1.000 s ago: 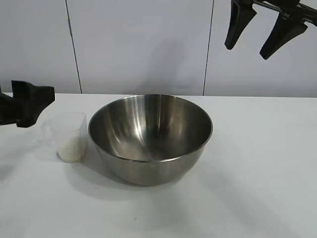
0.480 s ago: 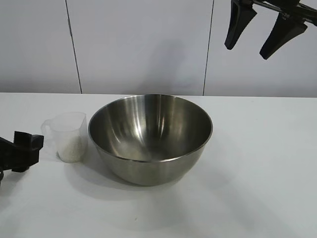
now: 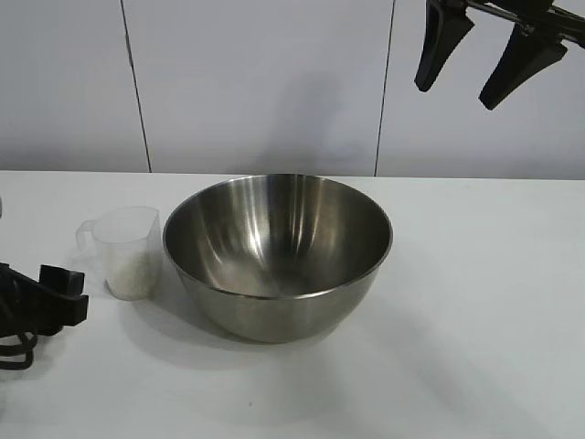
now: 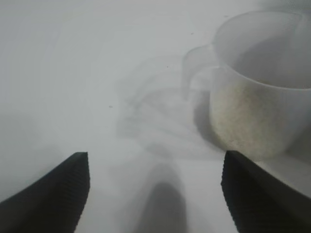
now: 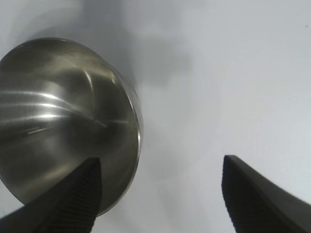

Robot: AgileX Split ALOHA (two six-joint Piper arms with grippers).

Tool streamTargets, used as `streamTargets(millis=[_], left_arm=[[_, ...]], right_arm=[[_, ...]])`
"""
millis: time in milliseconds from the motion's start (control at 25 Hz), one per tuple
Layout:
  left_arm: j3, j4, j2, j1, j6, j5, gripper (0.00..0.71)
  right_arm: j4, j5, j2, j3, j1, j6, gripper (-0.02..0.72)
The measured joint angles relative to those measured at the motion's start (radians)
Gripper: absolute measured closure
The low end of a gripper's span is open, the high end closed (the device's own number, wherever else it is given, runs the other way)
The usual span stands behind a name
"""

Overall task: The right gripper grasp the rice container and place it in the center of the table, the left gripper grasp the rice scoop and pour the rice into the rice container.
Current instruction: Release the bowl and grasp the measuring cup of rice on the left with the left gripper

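Left gripper spread beside our rice scoop, we read no writing, right gripper spread above rice container

Bare robot test bench, lab-like, not lived-in kitchen. Plain white table fills foreground; behind it blank pale wall panels split by thin dark vertical seams. Furnishing sparse: only steel rice container and translucent rice scoop with rice, staged as props. Black robot claws mark it as rig: right gripper hangs high, fingers spread above the bowl's far right; left gripper low, cup just beyond one fingertip.
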Motion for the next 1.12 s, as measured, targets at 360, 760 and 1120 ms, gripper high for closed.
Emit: streamTargets(millis=[360,760,1120], left_arm=[[-0.025,0.283,0.039,0.204,-0.218,0.0,0.17],[-0.052,0.677,0.039,0.401,-0.25,0.0,0.17],[-0.096,0.703,0.108,0.402,-0.25,-0.009,0.17]], right_arm=[[0.0,0.0,0.0,0.0,0.0,-0.008,0.219],[0.0,0.0,0.0,0.0,0.0,-0.008,0.219],[0.0,0.0,0.0,0.0,0.0,-0.009,0.219]])
